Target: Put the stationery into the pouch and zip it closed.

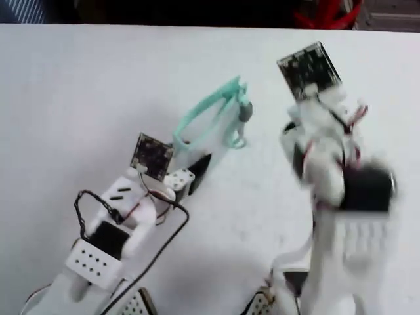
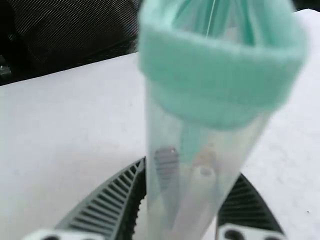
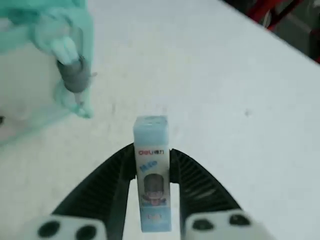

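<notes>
Clamping pouch (image 2: 220,70), left claw (image 2: 187,182); contents (image 2: 197,172) indistinct; eraser (image 3: 151,175) in right claw (image 3: 151,151).

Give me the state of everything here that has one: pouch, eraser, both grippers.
left gripper: shut on the pouch.
right gripper: shut on the eraser.
pouch: unzipped, mouth open.
eraser: outside the pouch, not yet put in.

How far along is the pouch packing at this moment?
Done: some items already show inside the clear, mint-trimmed pouch, held by the left gripper. In hand: the right gripper grips a small blue-and-white eraser. Left: dropping it in, zipping.
</notes>
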Tool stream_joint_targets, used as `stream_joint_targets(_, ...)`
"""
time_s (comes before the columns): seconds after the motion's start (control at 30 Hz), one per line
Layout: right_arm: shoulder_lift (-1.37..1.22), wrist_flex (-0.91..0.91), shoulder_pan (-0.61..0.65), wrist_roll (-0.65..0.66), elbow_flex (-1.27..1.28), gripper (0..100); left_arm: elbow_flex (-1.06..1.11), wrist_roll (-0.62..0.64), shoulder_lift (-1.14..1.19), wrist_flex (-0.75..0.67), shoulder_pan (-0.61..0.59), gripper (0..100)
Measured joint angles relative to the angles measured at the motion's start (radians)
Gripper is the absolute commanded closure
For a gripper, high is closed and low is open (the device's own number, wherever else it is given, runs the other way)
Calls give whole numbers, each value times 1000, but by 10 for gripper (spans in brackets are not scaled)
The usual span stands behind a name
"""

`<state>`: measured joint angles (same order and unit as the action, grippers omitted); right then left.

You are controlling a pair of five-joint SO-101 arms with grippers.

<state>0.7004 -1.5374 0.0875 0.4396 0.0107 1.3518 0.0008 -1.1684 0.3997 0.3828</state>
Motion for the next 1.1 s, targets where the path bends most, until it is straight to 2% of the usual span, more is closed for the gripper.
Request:
stream_joint_targets(0.23, 60, 44, 373, -206, -195, 981, 0, 0, 0, 0, 0, 779)
stream_joint_targets(0.33, 21, 132, 473, -269, -230, 981, 0, 0, 0, 0, 0, 779)
stream_joint_targets(0.47, -61, 235, 493, -324, -236, 981, 0, 0, 0, 0, 0, 779)
stream_joint_targets(0.67, -172, 284, 497, -341, -183, 981, 0, 0, 0, 0, -3, 779)
stream_joint_targets(1.1, -173, 512, 477, -341, 107, 981, 0, 0, 0, 0, -6, 779)
